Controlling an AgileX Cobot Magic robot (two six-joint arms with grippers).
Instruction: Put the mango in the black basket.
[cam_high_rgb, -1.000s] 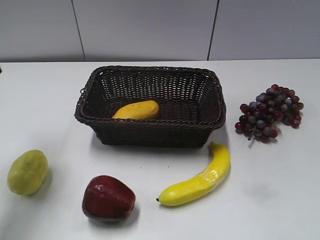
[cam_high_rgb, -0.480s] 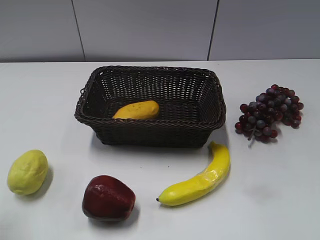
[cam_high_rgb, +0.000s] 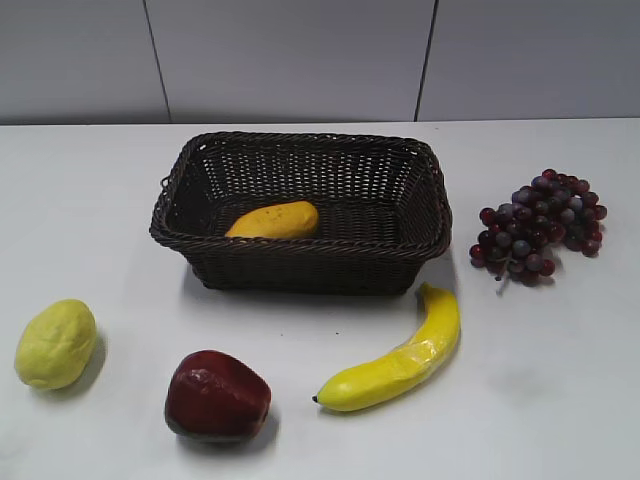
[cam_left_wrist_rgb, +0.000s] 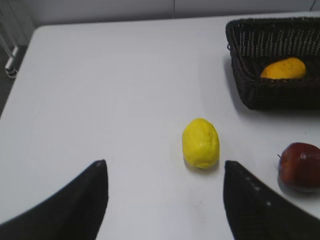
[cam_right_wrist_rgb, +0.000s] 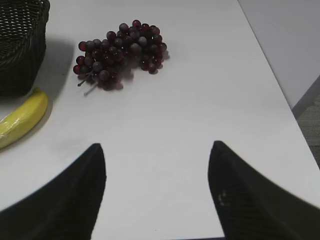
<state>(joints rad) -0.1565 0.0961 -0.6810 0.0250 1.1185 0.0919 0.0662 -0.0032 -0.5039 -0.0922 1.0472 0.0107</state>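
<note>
The orange-yellow mango (cam_high_rgb: 273, 220) lies inside the black basket (cam_high_rgb: 300, 252), toward its left front; it also shows in the left wrist view (cam_left_wrist_rgb: 283, 69) inside the basket (cam_left_wrist_rgb: 250, 92). Neither gripper shows in the exterior view. My left gripper (cam_left_wrist_rgb: 165, 165) is open and empty above the bare table, short of the pale yellow lemon-like fruit (cam_left_wrist_rgb: 200, 143). My right gripper (cam_right_wrist_rgb: 157, 146) is open and empty above the table near its right front corner, well away from the basket's corner (cam_right_wrist_rgb: 22, 50).
A lemon-like fruit (cam_high_rgb: 55, 344), a dark red apple (cam_high_rgb: 216, 396) and a banana (cam_high_rgb: 400, 355) lie in front of the basket. A bunch of purple grapes (cam_high_rgb: 540, 226) lies to its right. The table's right edge (cam_right_wrist_rgb: 280, 85) is near the right gripper.
The shadow beside the lemon-like fruit at the lower left is still there. The mango, basket and other fruit have not moved.
</note>
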